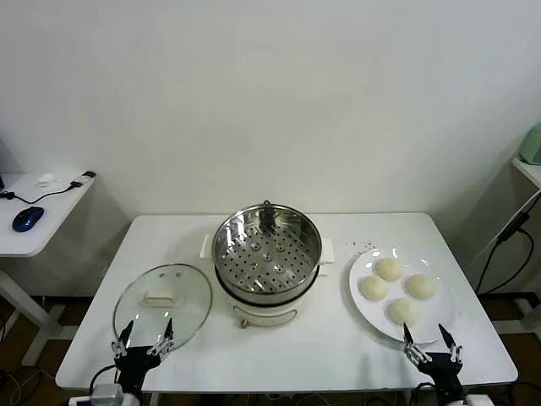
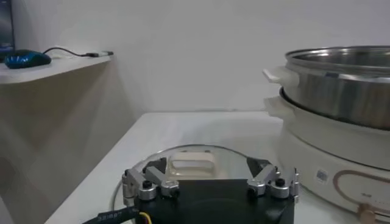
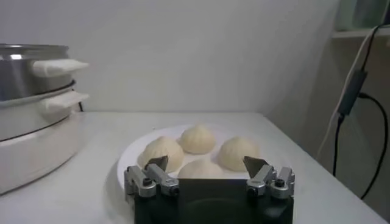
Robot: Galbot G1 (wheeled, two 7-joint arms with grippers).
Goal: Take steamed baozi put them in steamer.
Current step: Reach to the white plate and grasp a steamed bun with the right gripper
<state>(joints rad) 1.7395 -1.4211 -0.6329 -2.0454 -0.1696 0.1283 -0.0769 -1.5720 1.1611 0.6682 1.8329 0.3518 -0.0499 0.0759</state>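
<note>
Several cream-white baozi point(image 1: 390, 269) lie on a white plate point(image 1: 362, 304) at the table's right; they also show in the right wrist view point(image 3: 196, 139). The steel steamer point(image 1: 267, 254) with a perforated tray stands empty at the table's middle on a white base. My right gripper point(image 1: 432, 342) is open and empty at the front edge, just in front of the plate; its fingertips point(image 3: 158, 163) frame the nearest baozi point(image 3: 201, 168). My left gripper point(image 1: 142, 337) is open and empty at the front left, by the glass lid.
A round glass lid point(image 1: 163, 299) with a white handle lies flat left of the steamer; it also shows in the left wrist view point(image 2: 191, 163). A side desk point(image 1: 38, 211) with a blue mouse stands far left. Cables hang at the right.
</note>
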